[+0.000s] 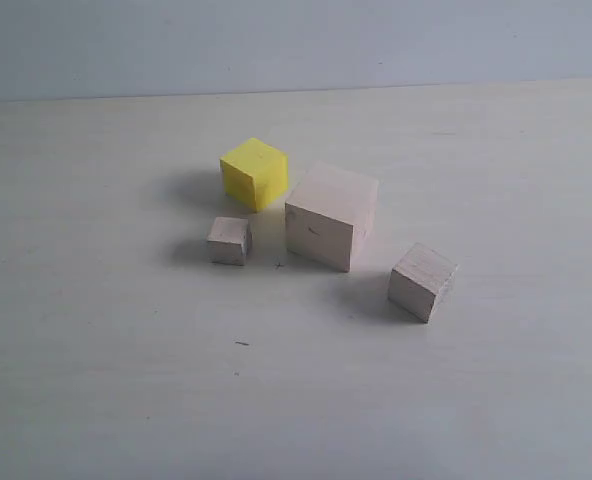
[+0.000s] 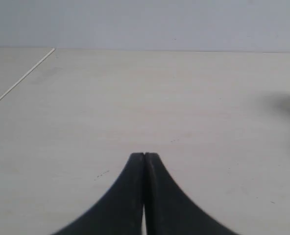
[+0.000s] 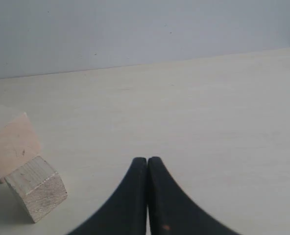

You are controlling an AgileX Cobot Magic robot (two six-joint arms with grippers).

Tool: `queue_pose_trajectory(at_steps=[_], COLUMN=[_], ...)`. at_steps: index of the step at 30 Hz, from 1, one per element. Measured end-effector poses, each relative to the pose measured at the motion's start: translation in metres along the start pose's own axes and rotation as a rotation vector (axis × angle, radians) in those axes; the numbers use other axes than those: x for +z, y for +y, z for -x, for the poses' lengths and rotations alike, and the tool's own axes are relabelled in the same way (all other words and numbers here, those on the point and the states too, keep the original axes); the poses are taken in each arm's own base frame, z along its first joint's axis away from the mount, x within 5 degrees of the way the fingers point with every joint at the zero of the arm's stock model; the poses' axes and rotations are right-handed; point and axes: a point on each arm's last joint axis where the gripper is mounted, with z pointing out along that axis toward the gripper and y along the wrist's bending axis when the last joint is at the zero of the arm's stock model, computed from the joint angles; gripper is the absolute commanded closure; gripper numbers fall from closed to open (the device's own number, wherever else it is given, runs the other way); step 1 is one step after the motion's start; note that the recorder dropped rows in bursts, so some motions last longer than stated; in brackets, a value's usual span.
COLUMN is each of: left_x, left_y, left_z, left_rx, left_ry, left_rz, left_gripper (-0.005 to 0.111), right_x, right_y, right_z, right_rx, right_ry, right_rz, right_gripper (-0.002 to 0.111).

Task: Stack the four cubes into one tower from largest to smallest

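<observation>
Left pincer [image 2: 144, 155] and right pincer [image 3: 147, 159] — both pressed together, empty — angled low over table [image 2: 135, 98].

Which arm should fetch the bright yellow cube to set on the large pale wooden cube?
Left, probably: the bright yellow cube sits on the left arm's side of the large pale wooden cube, which stands in the right arm's way.

On your table [image 1: 126, 380], unstacked: yellow cube [image 1: 253, 173]; large wood cube [image 1: 331, 216] just beside it; small wood cube [image 1: 229, 241] near both; medium wood cube [image 1: 422, 281] apart.
</observation>
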Motion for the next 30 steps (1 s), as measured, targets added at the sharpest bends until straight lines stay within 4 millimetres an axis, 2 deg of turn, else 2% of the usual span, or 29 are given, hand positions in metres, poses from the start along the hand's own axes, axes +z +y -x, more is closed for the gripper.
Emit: queue_pose_trajectory(at_steps=[19, 26, 30], left_x=[0.000, 0.000, 0.000], left_y=[0.000, 0.000, 0.000], left_z=[0.000, 0.000, 0.000], left_rx=[0.000, 0.000, 0.000], left_ry=[0.000, 0.000, 0.000], left_rz=[0.000, 0.000, 0.000], left_gripper=[0.107, 0.107, 0.107], right_x=[0.000, -0.001, -0.001], right_y=[0.000, 0.001, 0.001], right_z=[0.000, 0.014, 0.016], right_rx=[-0.015, -0.018, -0.018], right_ry=[0.000, -0.149, -0.178], right_rz=[-0.005, 0.008, 0.011], right_gripper=[0.108, 0.108, 0.108])
